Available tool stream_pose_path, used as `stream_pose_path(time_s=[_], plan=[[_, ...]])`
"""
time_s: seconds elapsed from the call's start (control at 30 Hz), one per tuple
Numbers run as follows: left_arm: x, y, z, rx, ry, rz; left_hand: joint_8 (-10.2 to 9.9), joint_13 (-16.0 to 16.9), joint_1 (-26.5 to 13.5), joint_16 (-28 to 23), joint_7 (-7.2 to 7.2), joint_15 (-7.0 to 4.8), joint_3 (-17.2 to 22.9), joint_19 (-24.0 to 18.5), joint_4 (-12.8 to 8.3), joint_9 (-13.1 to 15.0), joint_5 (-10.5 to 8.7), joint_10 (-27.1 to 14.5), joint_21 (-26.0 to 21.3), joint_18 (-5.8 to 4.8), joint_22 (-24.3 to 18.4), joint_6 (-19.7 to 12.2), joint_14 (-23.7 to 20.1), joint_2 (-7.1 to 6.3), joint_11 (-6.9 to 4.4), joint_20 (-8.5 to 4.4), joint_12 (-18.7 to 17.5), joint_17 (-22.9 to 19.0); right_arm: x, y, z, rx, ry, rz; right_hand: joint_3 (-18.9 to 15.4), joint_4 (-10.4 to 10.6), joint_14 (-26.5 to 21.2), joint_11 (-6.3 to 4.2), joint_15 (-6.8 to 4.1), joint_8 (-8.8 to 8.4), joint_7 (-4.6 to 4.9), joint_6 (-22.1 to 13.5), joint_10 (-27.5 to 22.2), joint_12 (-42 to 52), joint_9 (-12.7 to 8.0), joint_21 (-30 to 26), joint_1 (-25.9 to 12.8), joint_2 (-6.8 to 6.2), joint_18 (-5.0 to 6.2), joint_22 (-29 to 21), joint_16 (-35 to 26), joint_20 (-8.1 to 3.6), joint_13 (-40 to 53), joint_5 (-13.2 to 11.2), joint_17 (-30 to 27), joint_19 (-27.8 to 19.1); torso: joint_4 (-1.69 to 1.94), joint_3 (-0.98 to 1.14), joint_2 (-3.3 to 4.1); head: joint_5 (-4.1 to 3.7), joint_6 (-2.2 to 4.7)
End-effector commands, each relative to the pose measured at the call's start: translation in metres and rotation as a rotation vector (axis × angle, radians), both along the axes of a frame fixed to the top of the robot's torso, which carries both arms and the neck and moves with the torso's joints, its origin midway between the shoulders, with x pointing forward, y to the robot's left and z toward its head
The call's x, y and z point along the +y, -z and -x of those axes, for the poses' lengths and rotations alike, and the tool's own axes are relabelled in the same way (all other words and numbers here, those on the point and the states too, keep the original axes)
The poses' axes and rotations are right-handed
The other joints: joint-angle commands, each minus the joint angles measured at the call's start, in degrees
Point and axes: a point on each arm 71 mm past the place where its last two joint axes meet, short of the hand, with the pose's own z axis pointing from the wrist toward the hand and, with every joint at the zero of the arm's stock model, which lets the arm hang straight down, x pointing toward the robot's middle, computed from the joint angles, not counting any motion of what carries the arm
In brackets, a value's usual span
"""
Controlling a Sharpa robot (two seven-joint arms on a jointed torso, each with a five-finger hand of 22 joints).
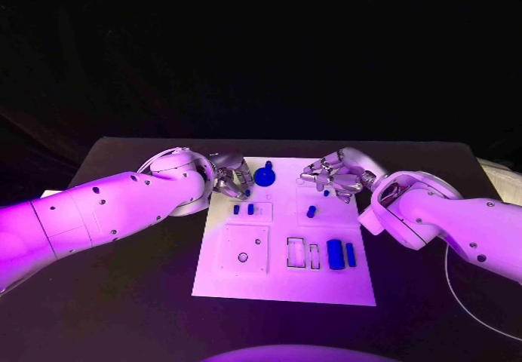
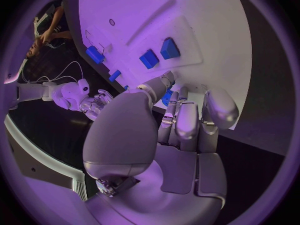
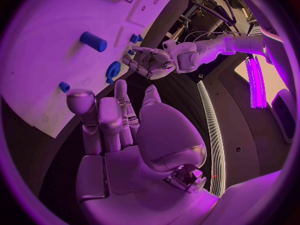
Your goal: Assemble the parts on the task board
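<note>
One white task board (image 1: 285, 286) sits on the surface. I count eight blue parts on it: one round knob-like piece (image 1: 266, 178) near the far edge, a pair of small blocks (image 1: 244, 209), three pegs (image 1: 311, 212), and two longer bars (image 1: 340, 253) toward the right edge. Two arms, one hand each.

You've got a black table (image 1: 130, 302) against a dark, unlit backdrop. A pale cable (image 1: 462, 298) loops on the tabletop at its right side. The right wrist view shows a bright light strip (image 3: 257, 80) and dark framework (image 3: 215, 5).
</note>
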Motion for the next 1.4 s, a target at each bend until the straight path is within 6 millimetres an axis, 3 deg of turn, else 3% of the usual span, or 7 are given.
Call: stream_pose_path(time_s=[0.03, 0.5, 0.6, 0.7, 0.8, 1.03, 1.4], plan=[[0.006, 0.001, -0.001, -0.009, -0.021, 0.001, 0.11, 0.19, 0.39, 0.12, 0.03, 0.37, -0.17, -0.04, -0.08, 0.02, 0.02, -0.22, -0.12, 0.62, 0.06, -0.45, 0.24, 0.33, -0.18, 0.25, 0.45, -0.04, -0.001, 0.001, 0.000, 0.004, -0.001, 0.003, -0.36, -0.06, -0.33, -0.03, 0.02, 0.15, 0.47, 0.11, -0.34, -0.36, 0.02, -0.40, 0.72, 0.01, 0.45, -0.18, -0.29, 0.03, -0.31, 0.23, -0.11, -0.21, 0.04, 0.02, -0.02, 0.13, 0.04], [0.037, 0.003, -0.003, 0.019, -0.078, -0.010, 1.10, 0.34, 1.00, 0.37, 0.07, 0.32, 0.78, 0.23, -0.78, 0.39, 0.07, 0.84, 0.07, 0.58, 0.30, 1.57, 0.22, 0.95, -0.30, 0.29, 1.20, -0.30, -0.013, 0.003, -0.004, 0.009, 0.024, 0.033, -0.38, -0.51, -0.24, -0.02, -0.01, 0.74, 0.41, 1.01, -1.36, -3.68, 0.15, -0.75, 2.49, 0.57, 0.44, -0.40, -2.11, -0.03, -3.92, 0.33, -1.59, 0.44, -0.07, 0.05, -0.09, 0.24, 0.42], [0.043, -0.001, -0.005, -0.020, -0.100, 0.052, 1.85, 0.60, 0.91, 0.66, 0.31, 0.01, 1.73, 0.40, -0.77, 0.62, 0.08, 3.30, 0.35, 0.55, 0.58, 3.33, 0.29, 1.48, -0.78, 0.10, 2.28, -0.11, -0.020, 0.003, -0.008, -0.008, 0.030, 0.072, 1.75, -3.97, -0.34, -0.29, -0.34, 1.12, 0.18, 1.84, -2.09, -7.37, 0.18, -0.98, 8.61, 0.88, 0.49, -0.61, -3.70, -0.27, -7.18, 0.33, -3.17, 0.68, 0.16, -0.05, -0.11, 0.04, 0.40], [0.052, -0.007, -0.004, -0.018, -0.148, 0.242, 3.29, 1.16, 1.06, 1.37, 0.31, -0.58, 3.50, 0.14, -1.00, 1.08, 0.06, 7.99, -0.32, 0.70, 0.10, 6.68, 0.41, 2.23, -1.55, -0.37, 4.28, 1.00, -0.027, 0.002, -0.013, -0.022, 0.015, 0.148, 5.28, -8.93, -0.15, -0.58, -0.64, 1.73, -0.13, 3.55, -1.55, -12.83, 0.29, -0.70, 17.14, 0.67, 0.37, -0.14, -4.13, -0.79, -12.02, 0.21, -3.60, 1.18, -0.07, 0.05, -0.02, 0.37, 0.56], [0.061, -0.013, -0.003, 0.014, -0.216, 0.502, 3.95, 1.61, 0.33, 0.57, 0.30, -0.87, 3.63, -0.84, -0.75, 1.28, 0.06, 10.44, -2.86, 1.18, -1.94, 8.41, -0.18, 2.31, -2.00, -0.64, 5.48, -0.49, -0.032, -0.001, -0.016, -0.032, -0.006, 0.231, 7.26, -10.62, 0.44, -0.80, -0.68, 1.86, -0.69, 5.59, 0.43, -18.03, 0.11, 0.06, 19.73, -0.52, 0.15, 0.90, -2.66, -0.91, -17.28, 1.31, -2.22, 1.62, -0.16, 0.15, 0.05, 0.20, 0.98], [0.081, -0.011, 0.007, 0.285, -0.442, 1.205, 2.38, 1.78, -1.80, -9.66, 0.78, -0.36, 1.88, -9.22, 0.01, 0.40, 0.91, 9.55, -20.51, 4.15, -15.66, 6.50, -8.19, 2.10, -1.65, -0.42, 6.22, -17.00, -0.034, -0.005, -0.017, -0.144, -0.057, 0.527, 8.09, -10.19, 1.38, -0.83, -0.64, 1.61, -1.65, 7.37, 1.49, -22.17, 0.05, 1.59, 18.77, -2.24, -0.17, 2.94, 0.35, -0.81, -22.12, -1.98, 0.46, 2.39, -0.06, 0.07, 0.06, -1.43, 1.63], [0.086, -0.012, 0.020, 0.379, -0.458, 1.440, 2.55, 2.30, -3.46, -10.96, 0.93, -0.09, -1.58, -12.45, 0.78, 0.53, 1.50, 9.05, -25.67, 4.95, -19.41, 6.73, -10.48, 2.44, -1.45, 0.15, 8.20, -20.36, -0.021, -0.003, -0.018, -0.250, -0.071, 0.769, 8.56, -8.39, 1.71, -0.27, -0.08, -0.60, -2.38, 5.17, 0.56, -25.63, -0.20, 1.44, 17.02, -4.69, -0.11, 2.62, 0.65, -0.41, -26.89, -5.00, 0.29, 2.34, -0.15, -0.04, 0.06, -2.10, 1.82]])
